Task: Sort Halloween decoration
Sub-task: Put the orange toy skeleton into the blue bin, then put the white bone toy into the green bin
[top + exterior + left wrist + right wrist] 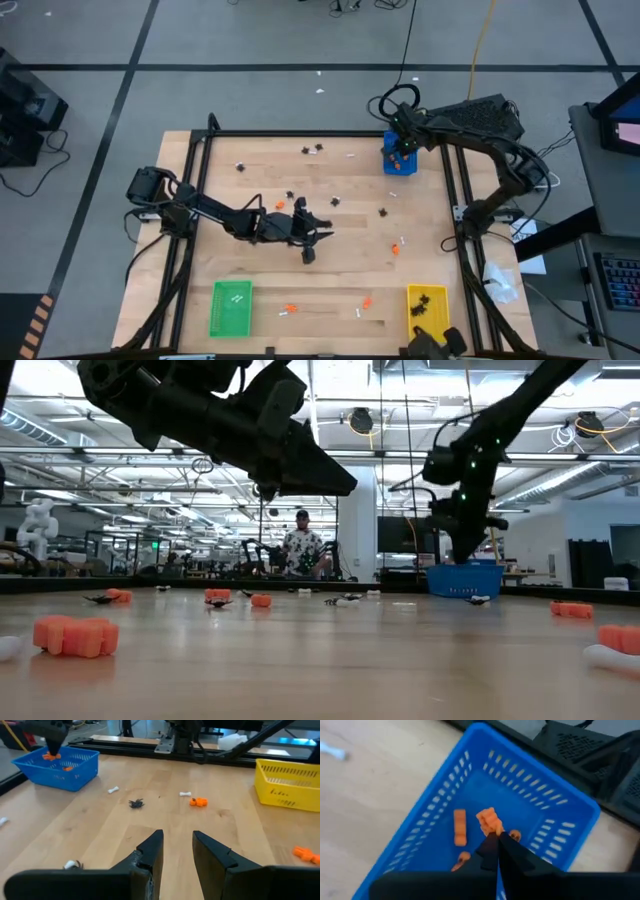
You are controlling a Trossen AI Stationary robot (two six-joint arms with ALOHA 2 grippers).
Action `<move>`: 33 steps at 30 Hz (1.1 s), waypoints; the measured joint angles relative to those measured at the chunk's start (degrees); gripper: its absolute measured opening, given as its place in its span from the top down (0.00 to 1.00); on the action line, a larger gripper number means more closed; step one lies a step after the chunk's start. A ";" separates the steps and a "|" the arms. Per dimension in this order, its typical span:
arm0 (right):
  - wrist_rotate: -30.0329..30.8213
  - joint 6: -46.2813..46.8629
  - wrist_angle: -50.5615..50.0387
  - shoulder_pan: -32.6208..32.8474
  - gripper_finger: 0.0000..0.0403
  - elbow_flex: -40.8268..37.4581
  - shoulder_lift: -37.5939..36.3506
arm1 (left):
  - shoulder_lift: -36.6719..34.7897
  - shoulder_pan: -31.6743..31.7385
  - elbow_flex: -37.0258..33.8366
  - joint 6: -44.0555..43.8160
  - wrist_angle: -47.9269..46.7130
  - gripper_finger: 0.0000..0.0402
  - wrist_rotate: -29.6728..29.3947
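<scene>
Tiny trinkets are scattered on the wooden table: orange lumps, black spiders and white bones. My right gripper hovers over the blue tray at the table's far right and is shut on an orange lump. More orange lumps lie on the tray floor. My left gripper is open above the middle of the table, touching nothing. A spider, a bone and an orange lump lie ahead of it. My right gripper pinches the orange lump between the free ends of its two fingers, coming from above and pointing down into the blue tray. The lump is lifted clear of the tray floor and shows just beyond the fingertips.
A green tray with white bones sits at the near left, a yellow tray with black spiders at the near right. Black frame rails border the table. A person stands far behind the table.
</scene>
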 joint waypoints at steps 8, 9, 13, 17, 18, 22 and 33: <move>-2.93 -1.43 2.92 -2.33 1.00 -0.36 5.66 | 0.00 1.22 0.00 0.36 -2.83 0.75 0.09; -2.93 -1.62 2.95 -2.36 1.00 -0.36 6.15 | 0.00 1.41 0.00 0.38 -2.85 0.75 0.09; -2.98 -2.37 2.85 -2.39 0.97 -0.36 6.11 | 0.00 2.23 0.00 0.51 -2.81 0.75 0.09; -3.08 -3.40 1.08 -2.33 0.85 -0.33 3.01 | -0.04 3.05 0.00 4.07 -3.12 0.75 0.06; -3.06 -3.60 0.31 -2.19 0.81 -0.34 1.98 | -0.46 3.19 0.00 5.21 -4.36 0.76 0.06; -3.07 -5.14 -2.57 -0.74 0.69 -0.33 -3.35 | -5.63 3.34 0.35 7.97 -15.73 0.84 0.07; -4.67 -9.90 7.63 9.65 0.97 -10.42 -22.36 | -24.55 -4.19 4.12 -0.55 -59.23 1.00 1.99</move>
